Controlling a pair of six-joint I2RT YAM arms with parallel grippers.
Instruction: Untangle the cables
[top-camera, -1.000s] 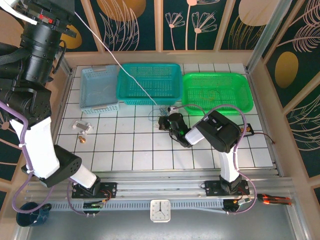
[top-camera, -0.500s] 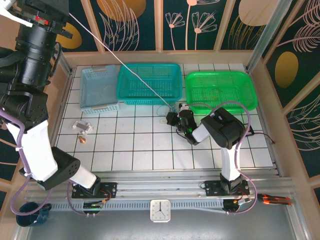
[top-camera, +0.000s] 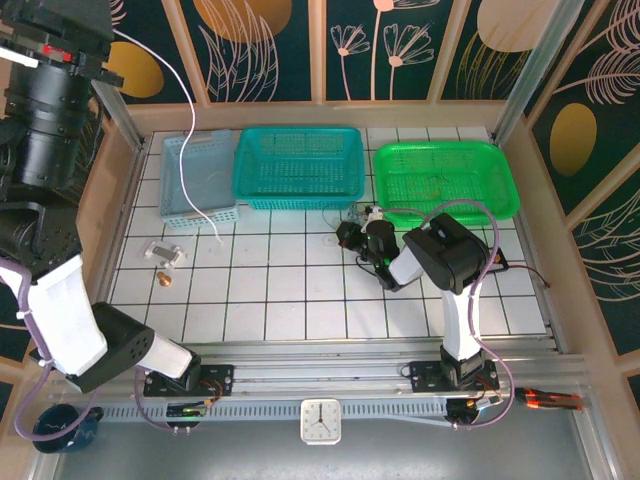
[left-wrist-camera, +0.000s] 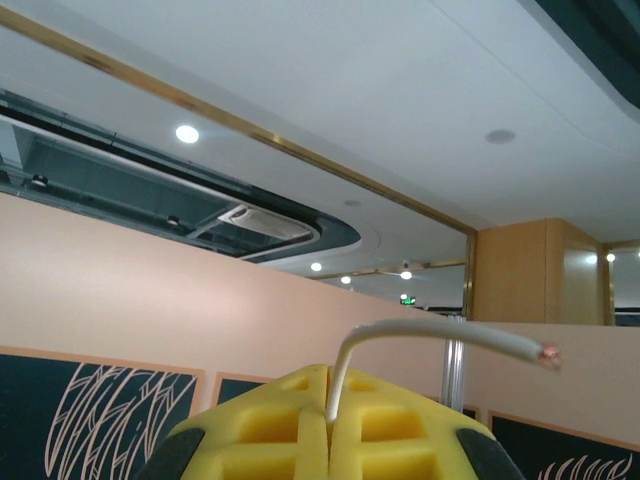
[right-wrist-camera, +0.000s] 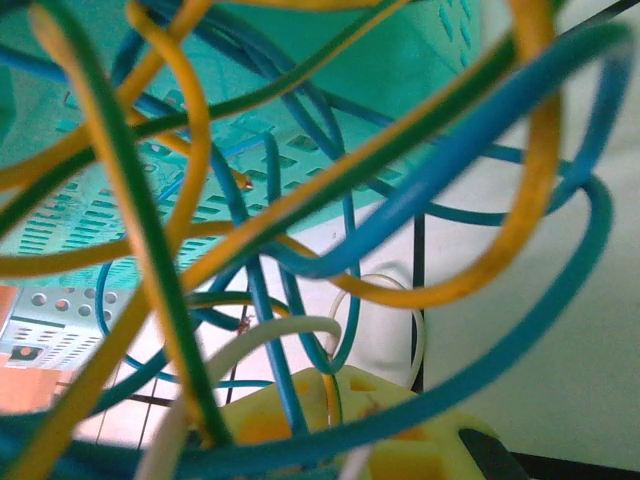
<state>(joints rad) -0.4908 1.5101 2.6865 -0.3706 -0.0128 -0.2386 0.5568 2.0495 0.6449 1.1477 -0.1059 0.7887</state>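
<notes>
1. White-tiled table (top-camera: 280, 300) carries a teal basket (top-camera: 243, 170).
2. Left gripper (left-wrist-camera: 328, 425), pads pressed together, pinches a white cable (left-wrist-camera: 440, 335) that rises from its tips.
3. Right gripper (right-wrist-camera: 335, 420) clamps the cable knot (right-wrist-camera: 300, 230), bunched directly ahead of it.

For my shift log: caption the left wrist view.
Left gripper shut on a white cable, its stripped end arcing rightward.

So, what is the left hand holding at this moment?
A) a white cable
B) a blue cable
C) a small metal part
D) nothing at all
A: in the left wrist view, the white cable comes up out of the shut left hand, pinched between its yellow pads.
</notes>
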